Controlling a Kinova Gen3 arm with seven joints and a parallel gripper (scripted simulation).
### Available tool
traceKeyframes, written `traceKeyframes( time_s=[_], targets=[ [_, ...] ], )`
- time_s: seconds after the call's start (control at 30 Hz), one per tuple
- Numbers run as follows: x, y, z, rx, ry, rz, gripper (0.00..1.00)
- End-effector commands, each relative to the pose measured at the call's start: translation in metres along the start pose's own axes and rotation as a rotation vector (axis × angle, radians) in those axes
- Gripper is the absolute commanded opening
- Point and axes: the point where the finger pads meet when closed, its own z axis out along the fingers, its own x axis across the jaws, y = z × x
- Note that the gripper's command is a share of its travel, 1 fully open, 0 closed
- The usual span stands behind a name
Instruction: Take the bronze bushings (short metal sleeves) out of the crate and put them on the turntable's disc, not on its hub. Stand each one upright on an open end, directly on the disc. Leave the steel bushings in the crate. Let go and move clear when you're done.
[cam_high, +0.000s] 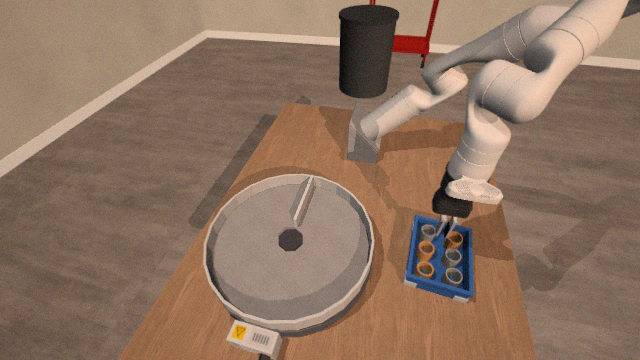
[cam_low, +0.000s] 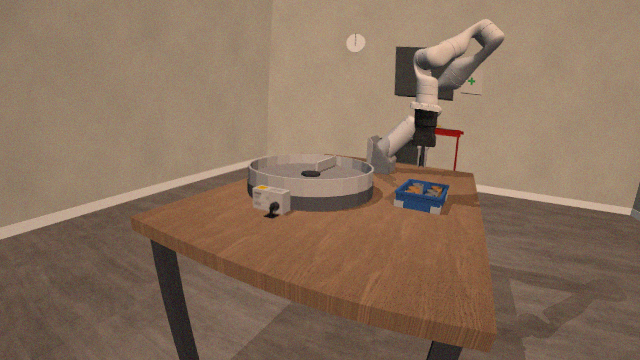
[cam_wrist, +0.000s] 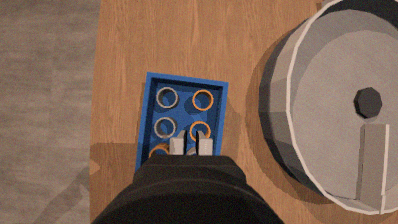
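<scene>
The blue crate holds three bronze and three steel bushings in two rows. Two bronze bushings stand in the row nearer the turntable, with a steel bushing at its far end. The third bronze bushing is at the far end of the other row, beside two steel bushings. My gripper is partly open and empty, above the crate's far end; in the wrist view it hides part of that end. The turntable's disc bears no bushings.
The turntable has a raised rim, a dark hub and an upright bar from hub to rim. A white box stands at its near side. My arm's base is behind it.
</scene>
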Motion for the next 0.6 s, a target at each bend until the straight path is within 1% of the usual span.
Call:
traceKeyframes(
  time_s=[0.0,0.13,0.43,0.53,0.57],
  targets=[
    [-0.002,-0.002,0.001,0.008,-0.003,0.009,0.36],
    [-0.002,-0.002,0.008,0.008,-0.003,0.009,0.36],
    [-0.001,-0.002,0.049,0.008,-0.003,0.010,0.36],
    [-0.001,-0.002,0.058,0.008,-0.002,0.010,0.36],
    [-0.001,-0.002,0.058,0.008,-0.002,0.010,0.36]
  ],
)
